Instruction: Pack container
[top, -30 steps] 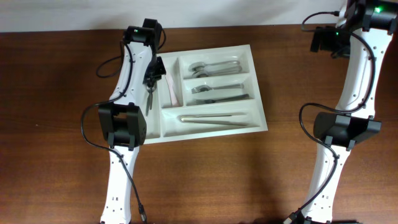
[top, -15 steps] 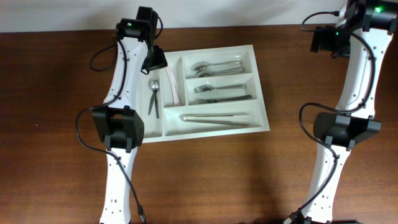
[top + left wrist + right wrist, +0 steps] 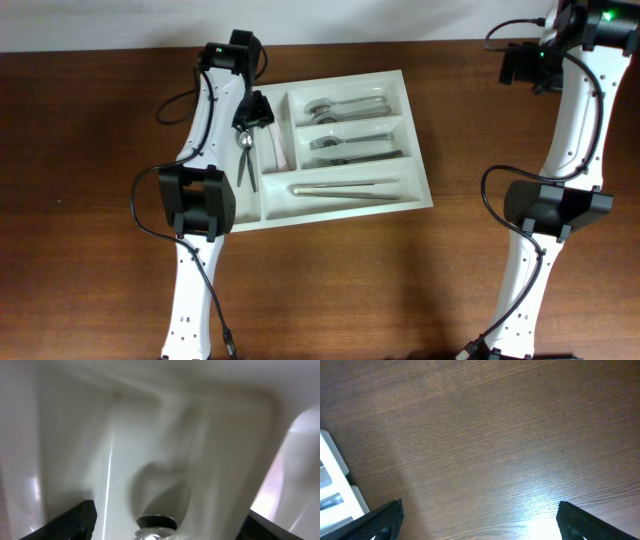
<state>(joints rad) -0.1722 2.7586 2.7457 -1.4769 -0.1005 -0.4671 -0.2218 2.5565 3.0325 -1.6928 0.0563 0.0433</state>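
White container [image 3: 340, 206] rim, left claw [image 3: 252, 112] spread above

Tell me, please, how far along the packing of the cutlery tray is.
Done: spoons, forks and long utensils lie in the tray's three crosswise compartments, a pink item in one narrow one, two spoons in the other. In hand: nothing; the left gripper hovers open over those spoons, the right gripper is open above the table. Left: no loose cutlery shows, so packing looks nearly finished.

Overhead down — wrists close by container [image 3: 250, 205]
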